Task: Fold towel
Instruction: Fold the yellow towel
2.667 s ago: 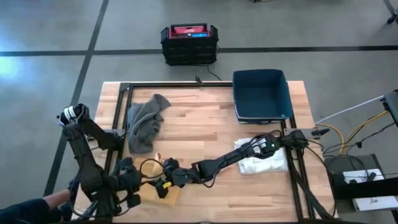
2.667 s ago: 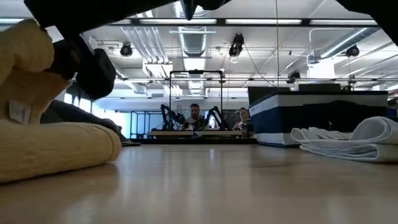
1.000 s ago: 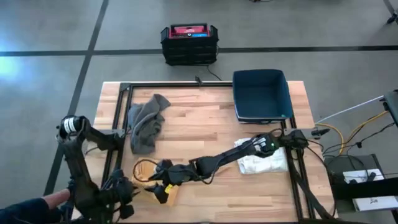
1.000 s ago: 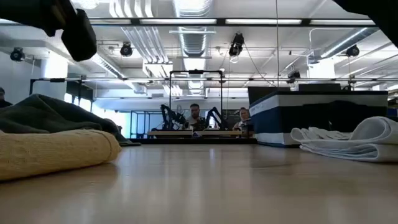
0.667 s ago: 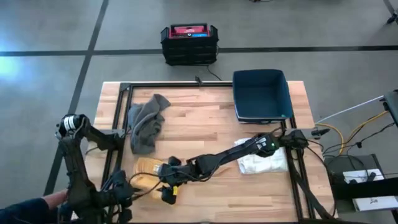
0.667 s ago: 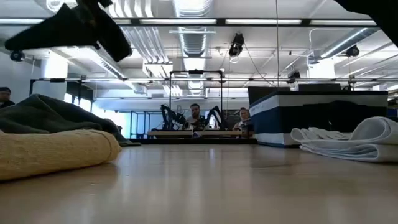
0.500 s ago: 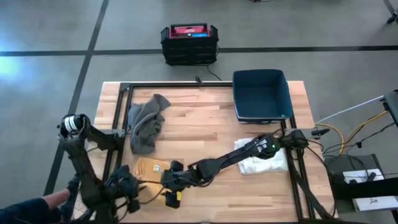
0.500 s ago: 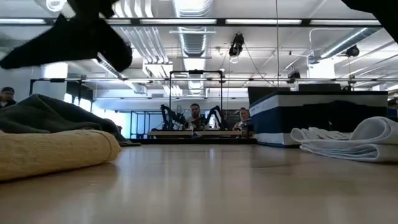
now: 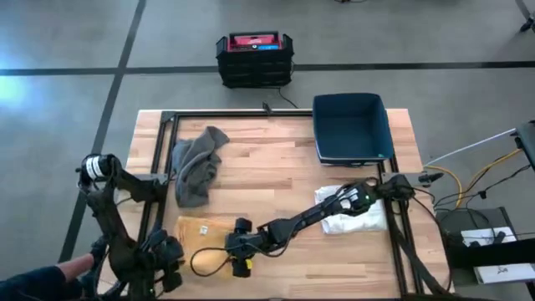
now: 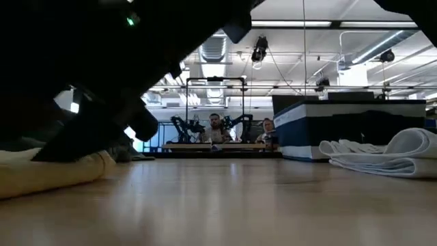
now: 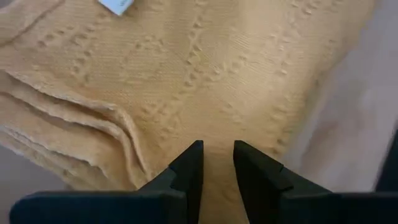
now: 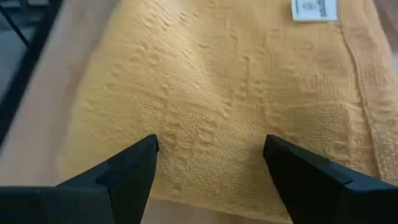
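The yellow towel (image 9: 203,231) lies as a folded rectangle on the tabletop (image 9: 276,176) near its front edge, at about 7 o'clock from the tabletop's middle; it is a thick waffle-textured weave with a hemmed border and a small white label (image 12: 314,9), and stacked layers show along one side in the left wrist view. The right gripper (image 12: 208,163) hangs just over the cloth with its fingers spread wide and holding nothing. The left gripper (image 11: 216,163) also hovers above the weave, fingers drawn narrow with only a slim gap and nothing between them. The risk from here, as I judge it, is that a finger coming down could snag only the top ply or drag the soft, limp stack, so the layers slide and the edges come out of line. A loose cable (image 9: 209,261) loops beside the towel at its 5 o'clock and might catch on the cloth. A crumpled grey cloth (image 9: 196,165) lies at 11 o'clock, a smooth-walled blue bin (image 9: 351,127) at 1 o'clock, and a folded white towel (image 9: 355,215) at 4 o'clock.
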You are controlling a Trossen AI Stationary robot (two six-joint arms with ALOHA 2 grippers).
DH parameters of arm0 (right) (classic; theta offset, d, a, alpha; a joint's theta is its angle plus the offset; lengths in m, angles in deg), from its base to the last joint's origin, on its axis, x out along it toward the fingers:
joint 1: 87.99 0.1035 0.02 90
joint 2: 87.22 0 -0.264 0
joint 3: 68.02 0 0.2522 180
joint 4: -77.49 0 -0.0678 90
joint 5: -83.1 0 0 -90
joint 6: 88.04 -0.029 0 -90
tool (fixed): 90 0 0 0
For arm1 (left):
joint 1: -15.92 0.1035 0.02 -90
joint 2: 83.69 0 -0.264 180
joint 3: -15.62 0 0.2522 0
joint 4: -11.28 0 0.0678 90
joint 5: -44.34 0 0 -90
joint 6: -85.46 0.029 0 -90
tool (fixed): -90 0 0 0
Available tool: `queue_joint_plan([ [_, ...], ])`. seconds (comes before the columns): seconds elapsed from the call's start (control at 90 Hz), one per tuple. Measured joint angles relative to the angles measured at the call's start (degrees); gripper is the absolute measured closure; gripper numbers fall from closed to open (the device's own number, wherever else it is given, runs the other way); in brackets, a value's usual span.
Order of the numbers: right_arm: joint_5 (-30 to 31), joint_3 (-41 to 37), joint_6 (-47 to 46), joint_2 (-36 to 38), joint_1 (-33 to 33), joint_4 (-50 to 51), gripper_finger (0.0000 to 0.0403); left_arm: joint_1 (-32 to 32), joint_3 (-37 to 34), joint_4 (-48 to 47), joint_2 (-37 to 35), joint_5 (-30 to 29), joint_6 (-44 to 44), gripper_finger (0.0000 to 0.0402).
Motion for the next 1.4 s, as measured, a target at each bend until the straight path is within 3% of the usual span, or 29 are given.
queue_joint_plan([
  [0.211, -0.1, 0.8, 5.7, 1.2, 0.2, 14.5, 0.0144, 0.0, -0.2, 3.2, 1.9, -0.9, -2.8, 0.0326],
  [0.4, 0.0, 1.2, 10.8, 3.4, 0.7, 30.7, 0.0169, 1.9, 0.3, 7.0, 2.2, -8.9, -2.4, 0.0326],
  [0.611, -0.2, 0.6, 10.9, 8.9, 2.0, 44.0, 0.0189, 8.7, 6.1, 6.0, 1.1, -14.0, 11.7, 0.0326],
  [0.789, 0.0, 0.4, 8.7, 12.7, 4.0, 37.5, 0.0195, 16.5, 8.2, 8.5, 1.3, -19.6, 28.5, 0.0326],
  [0.978, 0.0, -7.1, 9.7, 12.0, 5.6, 16.5, 0.0188, 24.5, 5.4, 13.5, 2.9, -16.2, 40.7, 0.0326],
  [1.1, 0.0, -13.7, 7.4, 12.0, 5.5, 8.6, 0.0183, 26.5, 2.5, 13.6, 4.0, -13.1, 40.3, 0.0326],
  [1.4, 0.7, -18.3, 1.8, 14.0, 6.5, 12.4, 0.0196, 22.8, -5.5, 15.7, 4.1, -7.2, 23.8, 0.0326],
])
